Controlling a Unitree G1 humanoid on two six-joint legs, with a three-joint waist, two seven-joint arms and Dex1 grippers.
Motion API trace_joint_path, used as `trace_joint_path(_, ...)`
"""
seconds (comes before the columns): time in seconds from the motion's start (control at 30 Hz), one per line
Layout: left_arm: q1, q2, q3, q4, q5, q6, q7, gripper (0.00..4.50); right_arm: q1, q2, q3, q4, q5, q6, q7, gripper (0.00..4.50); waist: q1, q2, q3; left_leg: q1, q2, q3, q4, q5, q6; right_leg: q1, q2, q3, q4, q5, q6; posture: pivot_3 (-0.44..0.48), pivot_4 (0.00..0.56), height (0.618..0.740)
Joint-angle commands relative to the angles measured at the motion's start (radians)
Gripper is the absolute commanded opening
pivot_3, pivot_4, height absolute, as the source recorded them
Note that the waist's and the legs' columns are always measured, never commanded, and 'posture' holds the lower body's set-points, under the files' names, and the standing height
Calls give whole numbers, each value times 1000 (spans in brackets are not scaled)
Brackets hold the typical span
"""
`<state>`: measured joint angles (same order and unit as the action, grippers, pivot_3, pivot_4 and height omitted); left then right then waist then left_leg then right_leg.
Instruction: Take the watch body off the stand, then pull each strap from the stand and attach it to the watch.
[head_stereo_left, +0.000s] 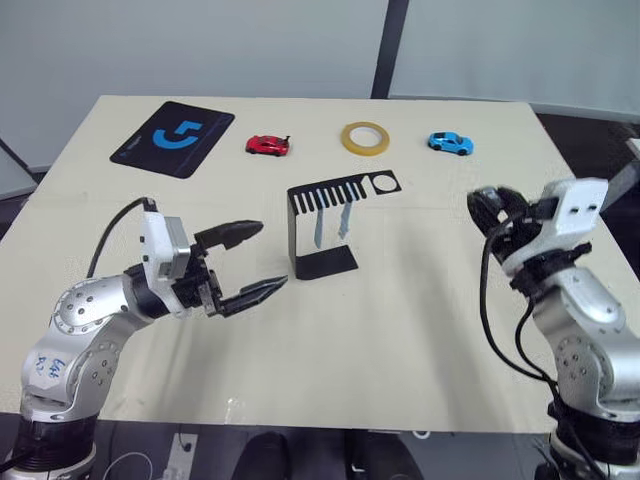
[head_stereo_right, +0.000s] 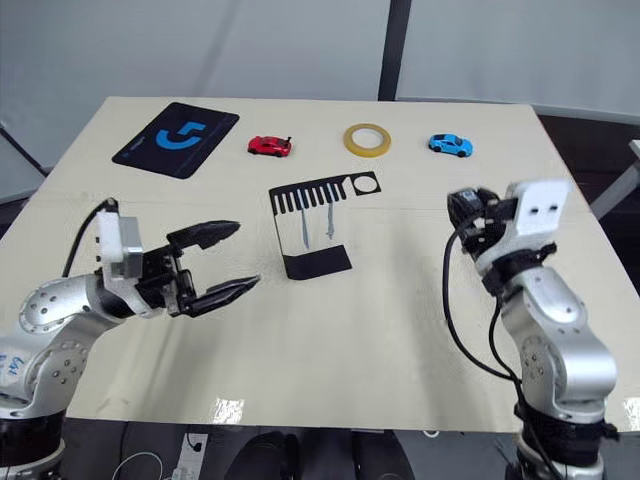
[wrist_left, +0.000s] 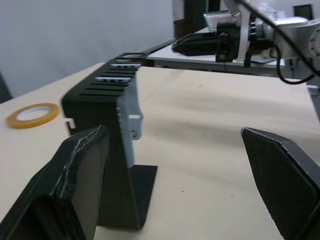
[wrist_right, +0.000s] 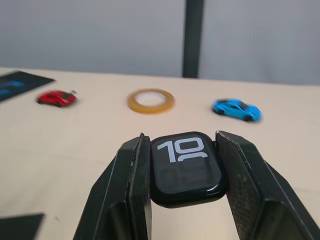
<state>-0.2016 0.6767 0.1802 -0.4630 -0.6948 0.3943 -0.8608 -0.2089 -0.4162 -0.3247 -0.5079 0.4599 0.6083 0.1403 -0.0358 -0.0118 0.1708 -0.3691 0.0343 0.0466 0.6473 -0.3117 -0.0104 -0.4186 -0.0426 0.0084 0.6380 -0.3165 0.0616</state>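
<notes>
Glossy rounded-square watch body (wrist_right: 186, 167) is sitting clamped between our right gripper's (wrist_right: 185, 172) matte fingers at frame right. Centre frame, the thin bent-metal stand (head_stereo_left: 322, 232) is carrying both pale straps (head_stereo_left: 330, 222). Our left gripper (head_stereo_left: 252, 260) is gaping beside it.

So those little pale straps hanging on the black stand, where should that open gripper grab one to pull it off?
Probably low on a strap, on the free length hanging below the stand's slotted top plate, since the upper end is caught in a slot. The left gripper is open on the stand's left, so it could come in from there, one finger on each flat face, then draw the strap out along the slot.
</notes>
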Motion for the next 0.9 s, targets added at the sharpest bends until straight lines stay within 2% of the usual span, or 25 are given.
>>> trace_joint_path(0.03, -20, 11, -29, -40, -30, 0, -59, 4500, 79, 36, -16, 37, -50, -89, -4, 1588, 1, 0, 0, 0, 0, 0, 0, 0, 0, 0, 0, 0, 0, 0, 0, 0, 150, 740)
trace_joint_path(0.23, -37, 21, -81, -41, -36, 8, -147, 4500, 194, 95, 5, 210, -87, -205, 53, 1588, 5, 0, 0, 0, -1, 0, 0, 0, 0, 0, 0, 0, 0, 0, 0, 0, 150, 740)
trace_joint_path(0.43, -32, 12, -60, -26, -19, 7, -122, 4500, 219, 117, 19, 304, -113, -262, 74, 1588, 4, 0, 0, 0, -1, 0, 0, 0, 0, 0, 0, 0, 1, 0, 0, 0, 150, 740)
trace_joint_path(0.9, -17, 15, -40, -34, -15, 2, -93, 4500, 278, 129, 78, 337, -139, -307, 106, 1588, 5, -2, -1, 2, 0, 0, 0, 0, 0, 1, 0, 0, 1, 0, 0, 0, 150, 740)
